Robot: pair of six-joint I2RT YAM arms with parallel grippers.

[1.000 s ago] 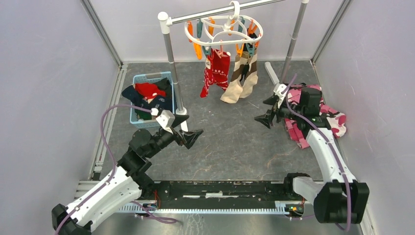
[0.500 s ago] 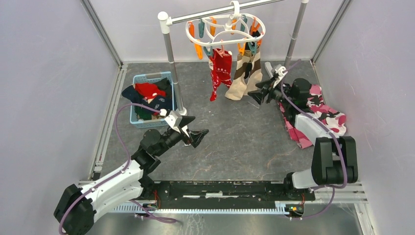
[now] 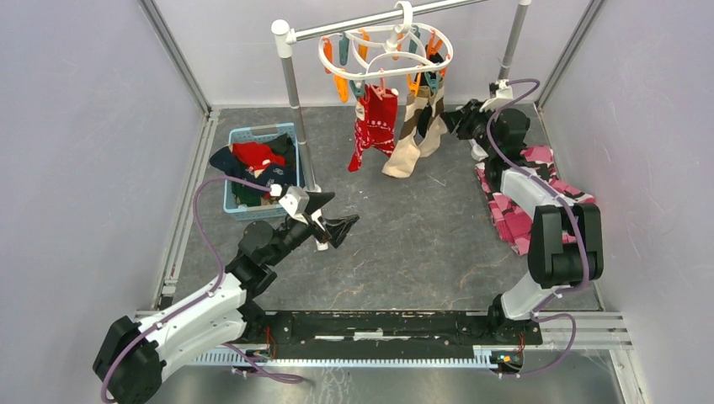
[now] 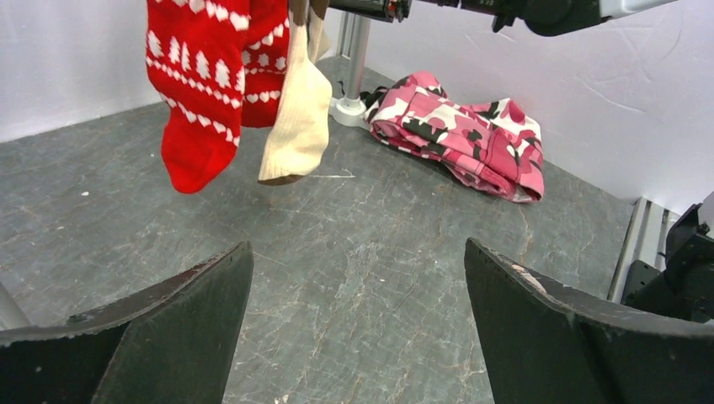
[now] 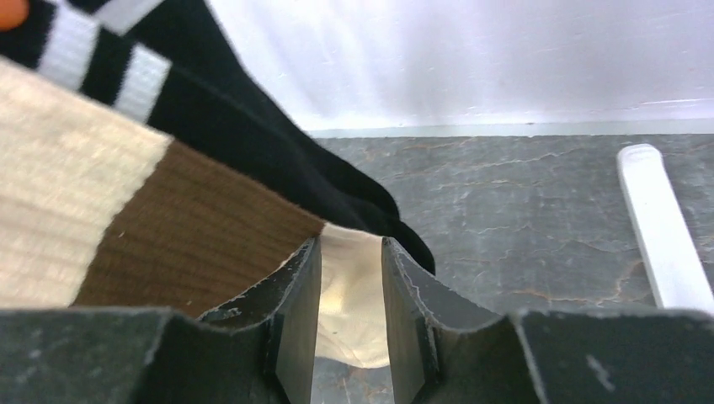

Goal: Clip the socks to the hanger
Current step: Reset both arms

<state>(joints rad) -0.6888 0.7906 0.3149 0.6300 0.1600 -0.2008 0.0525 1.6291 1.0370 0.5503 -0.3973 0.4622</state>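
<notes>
While the left gripper (image 3: 337,215) hangs spread wide over the floor (image 3: 404,244), the right gripper (image 3: 448,120) is at the beige sock (image 3: 402,156). It dangles beside red socks (image 3: 373,118), clipped to the hanger (image 3: 322,50).

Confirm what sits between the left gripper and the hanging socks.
Nothing: only bare grey floor separates the open left gripper from the red sock and beige sock, clearest in the left wrist view.
</notes>
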